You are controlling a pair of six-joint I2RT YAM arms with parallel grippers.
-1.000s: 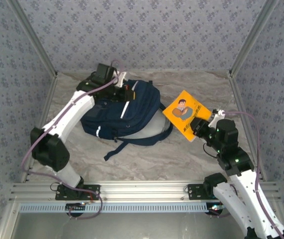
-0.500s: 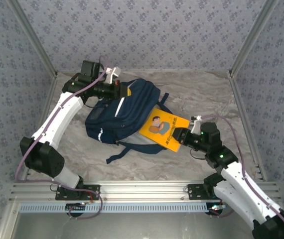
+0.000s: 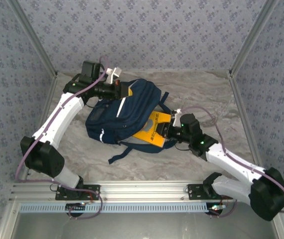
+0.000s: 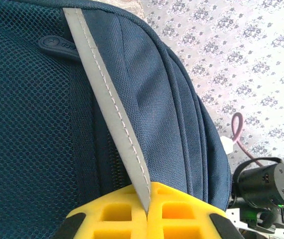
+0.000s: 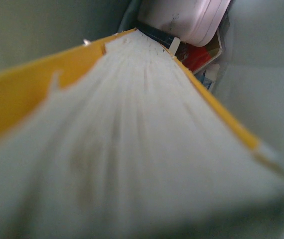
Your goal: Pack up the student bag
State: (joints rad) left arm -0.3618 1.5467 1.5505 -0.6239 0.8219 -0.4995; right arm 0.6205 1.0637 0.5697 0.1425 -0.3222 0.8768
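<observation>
While halfway through stuffing the yellow book (image 3: 154, 133) into the student bag (image 3: 124, 112), looks like the loading step, plain and simple. Bag left of centre on the surface (image 3: 207, 94), mouth turned right, top held up by the left gripper (image 3: 119, 89), clamped shut on the fabric by the white stripe. Right gripper (image 3: 166, 129) pinched narrow on the book's near edge. Next up, probably: needs a straight push deeper, alongside the pale case (image 5: 182, 17) already inside, then letting go. Versus a second back: book no longer out in the open on the right, now half swallowed; right arm stretched well left.
</observation>
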